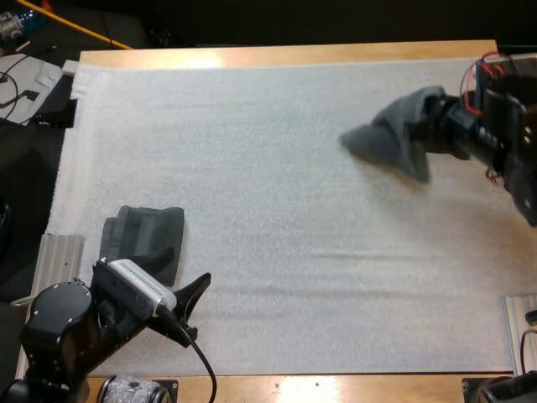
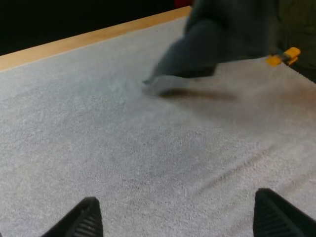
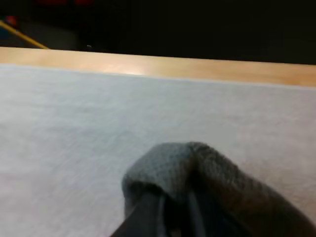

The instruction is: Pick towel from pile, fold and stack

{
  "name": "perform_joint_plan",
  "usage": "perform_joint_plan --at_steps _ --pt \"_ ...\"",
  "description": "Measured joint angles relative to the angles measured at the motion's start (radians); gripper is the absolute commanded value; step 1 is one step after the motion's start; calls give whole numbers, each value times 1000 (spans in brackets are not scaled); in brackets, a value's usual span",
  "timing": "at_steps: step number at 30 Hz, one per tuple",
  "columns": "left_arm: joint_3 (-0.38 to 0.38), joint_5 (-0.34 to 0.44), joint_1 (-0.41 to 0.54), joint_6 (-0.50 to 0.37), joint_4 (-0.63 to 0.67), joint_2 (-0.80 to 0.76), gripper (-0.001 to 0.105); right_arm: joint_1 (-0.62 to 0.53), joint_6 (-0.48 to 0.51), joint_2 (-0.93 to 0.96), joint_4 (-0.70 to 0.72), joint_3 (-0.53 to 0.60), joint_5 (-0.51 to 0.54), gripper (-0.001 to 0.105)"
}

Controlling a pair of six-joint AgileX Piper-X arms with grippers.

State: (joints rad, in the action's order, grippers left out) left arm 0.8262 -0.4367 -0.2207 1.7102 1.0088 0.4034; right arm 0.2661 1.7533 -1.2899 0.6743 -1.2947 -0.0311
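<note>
One folded towel [image 1: 147,231] beside left gripper [image 1: 185,270]; crumpled towel [image 1: 394,134] clamped in right gripper [image 1: 428,122].

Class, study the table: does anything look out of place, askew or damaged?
Nothing stands out. The crumpled towel is bunched in the right gripper; the folded towel lies flat by the open left gripper.

no readable text, labels or numbers
</note>
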Motion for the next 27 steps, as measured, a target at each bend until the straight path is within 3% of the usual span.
perform_joint_plan --at_steps 1,6,11,18,21,27 --pt "0 -2 0 3 0 0 62 27 -7 72 63 -4 -27 0" --pt "0 -1 0 3 0 0 62 85 -12 93 136 -2 -24 0" --pt "0 -9 0 3 0 0 62 286 -114 197 260 -2 -63 0" --pt "0 -15 0 4 9 0 62 511 -322 200 240 -2 -110 0" --pt "0 -15 0 4 8 0 62 553 -380 198 217 16 -114 0" --pt "0 -16 0 4 7 0 62 555 -338 106 209 24 -12 0"
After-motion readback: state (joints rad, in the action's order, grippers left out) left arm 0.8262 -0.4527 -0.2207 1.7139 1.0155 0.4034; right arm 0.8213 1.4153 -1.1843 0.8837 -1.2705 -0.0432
